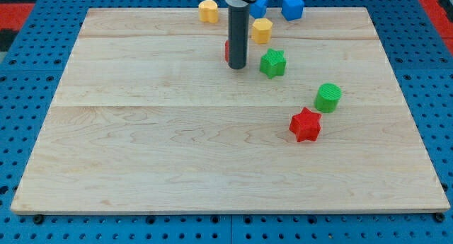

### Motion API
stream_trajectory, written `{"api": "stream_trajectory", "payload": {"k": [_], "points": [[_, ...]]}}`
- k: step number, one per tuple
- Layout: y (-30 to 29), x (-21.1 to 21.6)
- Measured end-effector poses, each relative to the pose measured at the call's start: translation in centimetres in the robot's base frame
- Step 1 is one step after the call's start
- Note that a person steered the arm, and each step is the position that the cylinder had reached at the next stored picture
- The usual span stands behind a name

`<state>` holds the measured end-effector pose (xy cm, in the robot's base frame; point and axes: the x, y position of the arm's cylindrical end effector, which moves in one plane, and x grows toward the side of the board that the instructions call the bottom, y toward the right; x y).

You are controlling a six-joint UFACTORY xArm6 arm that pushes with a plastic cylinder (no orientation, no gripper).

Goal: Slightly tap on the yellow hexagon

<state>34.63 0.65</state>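
My tip (237, 66) has no claw. The yellow plastic hexagon block (262, 30) lies just up-right of it on the wooden surface (177, 145). Risk: pushing too hard, or knocking the green star block (272, 63).

— Where do you stand?
— My tip (237, 66) sits on the board (141, 166), upper centre of the frame, just left of the green star (272, 63). The yellow hexagon (262, 30) lies above and right of my tip.
— And lower down?
— The green cylinder (328, 97) lies right of centre, with the red star (305, 125) just below-left of it.
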Motion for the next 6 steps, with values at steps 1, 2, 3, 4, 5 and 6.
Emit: {"api": "stream_trajectory", "payload": {"k": [1,2,3,4,5,6], "points": [[-2.8,-0.6],[-7.4,-1.0],[-7.5,-5.2],[-4.9,-7.2],[1.7,-7.3],[4.8,-6.3]]}}
